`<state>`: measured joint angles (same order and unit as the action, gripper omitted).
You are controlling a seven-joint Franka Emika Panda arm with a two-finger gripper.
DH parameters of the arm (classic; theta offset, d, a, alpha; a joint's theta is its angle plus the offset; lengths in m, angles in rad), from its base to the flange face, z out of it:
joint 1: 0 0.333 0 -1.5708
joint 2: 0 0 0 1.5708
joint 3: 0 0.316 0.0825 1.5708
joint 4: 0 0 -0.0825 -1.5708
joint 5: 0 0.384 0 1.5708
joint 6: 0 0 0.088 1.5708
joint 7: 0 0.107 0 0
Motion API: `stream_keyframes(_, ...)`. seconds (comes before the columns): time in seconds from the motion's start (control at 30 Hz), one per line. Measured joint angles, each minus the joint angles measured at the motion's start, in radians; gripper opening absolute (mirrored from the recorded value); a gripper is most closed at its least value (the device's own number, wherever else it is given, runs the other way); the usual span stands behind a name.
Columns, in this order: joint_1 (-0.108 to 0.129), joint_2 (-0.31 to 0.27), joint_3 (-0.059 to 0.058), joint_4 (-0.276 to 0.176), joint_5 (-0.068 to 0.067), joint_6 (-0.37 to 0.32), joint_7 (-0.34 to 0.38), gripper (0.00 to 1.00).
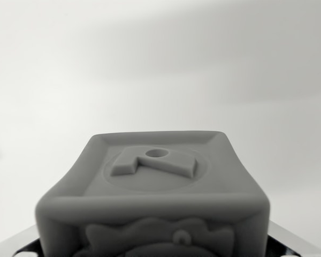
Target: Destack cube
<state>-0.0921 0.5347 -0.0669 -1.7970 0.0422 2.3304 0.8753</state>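
One gray cube (152, 195), very close, low in the middle of the wrist view. Raised shape with a small round hole on its top face. Bumpy picture on its front face. Shiny dark edges at both bottom corners. Plain pale blur behind. Jaws out of sight, so cannot tell.
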Motion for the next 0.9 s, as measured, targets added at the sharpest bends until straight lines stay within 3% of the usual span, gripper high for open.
stream_keyframes(0.9,-0.057,0.034,-0.026,0.045,0.019,-0.011,0.041,0.00)
